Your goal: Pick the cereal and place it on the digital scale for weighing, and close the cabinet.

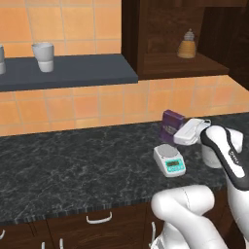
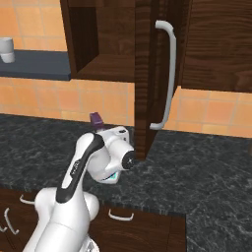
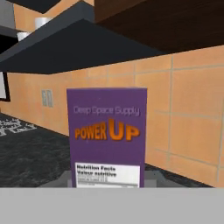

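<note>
- The cereal (image 1: 172,123) is held in the gripper above the dark tabletop (image 1: 73,165), close to the tiled back wall (image 1: 73,107), below the open cabinet (image 1: 170,34).
- In the hand view the cereal's purple front fills the middle, label upright, so the tool (image 1: 193,130) holds it straight ahead.
- The tool's tips are hidden at the bottom of the hand view and the base views show only the white hand just beside the box, so I cannot tell how wide it stands, but it grips the box.
- The digital scale (image 1: 169,160) sits just nearer than the cereal, a little to its left; its grey top plate is bare, so the weighing step is not done.
- The cabinet door (image 2: 147,78) stands swung out, edge-on in the right base view with its silver bar handle (image 2: 167,74) facing right; closing is also left.
- My judgement: the task is at the carry of the box to the scale, with both placing and closing ahead.
- Room: the box is near the wall, so any further lift should come up and toward the near side.
- The dark-grey shelf (image 1: 63,70) and cabinet floor overhang above, limiting the rise.
- The open door's lower corner hangs just right of the arm's wrist, an edge to watch.
- The tabletop left of the scale lies open.
</note>
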